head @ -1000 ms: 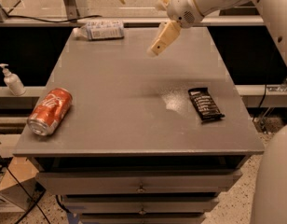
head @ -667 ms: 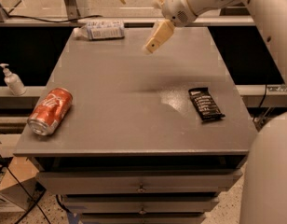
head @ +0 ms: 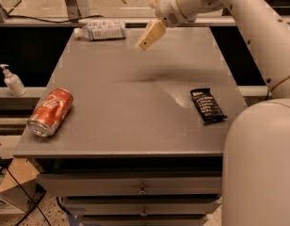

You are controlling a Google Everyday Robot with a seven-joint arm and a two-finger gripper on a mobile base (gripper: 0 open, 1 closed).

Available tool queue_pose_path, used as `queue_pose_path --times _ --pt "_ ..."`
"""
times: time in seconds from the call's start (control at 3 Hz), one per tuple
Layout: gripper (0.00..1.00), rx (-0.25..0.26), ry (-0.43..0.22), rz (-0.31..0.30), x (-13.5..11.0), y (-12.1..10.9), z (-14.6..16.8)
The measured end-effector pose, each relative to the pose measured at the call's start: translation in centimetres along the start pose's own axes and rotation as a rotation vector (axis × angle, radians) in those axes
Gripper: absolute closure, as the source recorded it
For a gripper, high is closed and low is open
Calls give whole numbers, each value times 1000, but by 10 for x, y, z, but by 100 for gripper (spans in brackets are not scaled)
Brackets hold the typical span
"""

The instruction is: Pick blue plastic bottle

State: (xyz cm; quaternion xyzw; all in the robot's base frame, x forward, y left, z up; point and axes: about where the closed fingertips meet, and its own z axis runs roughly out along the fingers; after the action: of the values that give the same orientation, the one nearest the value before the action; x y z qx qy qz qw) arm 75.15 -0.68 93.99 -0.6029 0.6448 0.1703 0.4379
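Note:
The blue plastic bottle (head: 101,31) lies on its side at the far left corner of the grey table (head: 131,102), with its white cap pointing left. It has a pale blue-and-white label. My gripper (head: 146,43) hangs above the far middle of the table, to the right of the bottle and apart from it. Its tan fingers (head: 152,34) point down and to the left.
A red soda can (head: 50,112) lies on its side near the front left edge. A dark snack bar (head: 208,106) lies at the right. A white pump dispenser (head: 12,80) stands on a ledge left of the table. My arm reaches in from the upper right.
My gripper has moved left, closer to the bottle. The bottle, can and snack bar have not moved.

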Motion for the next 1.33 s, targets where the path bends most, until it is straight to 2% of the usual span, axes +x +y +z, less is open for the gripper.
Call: queue_pose_path --times 0.67,1.0,1.33 --pt "0 50 -29 35 4 -28 39" --pt "0 63 -65 50 1 -39 57" --pt "0 63 -66 50 1 -39 57"
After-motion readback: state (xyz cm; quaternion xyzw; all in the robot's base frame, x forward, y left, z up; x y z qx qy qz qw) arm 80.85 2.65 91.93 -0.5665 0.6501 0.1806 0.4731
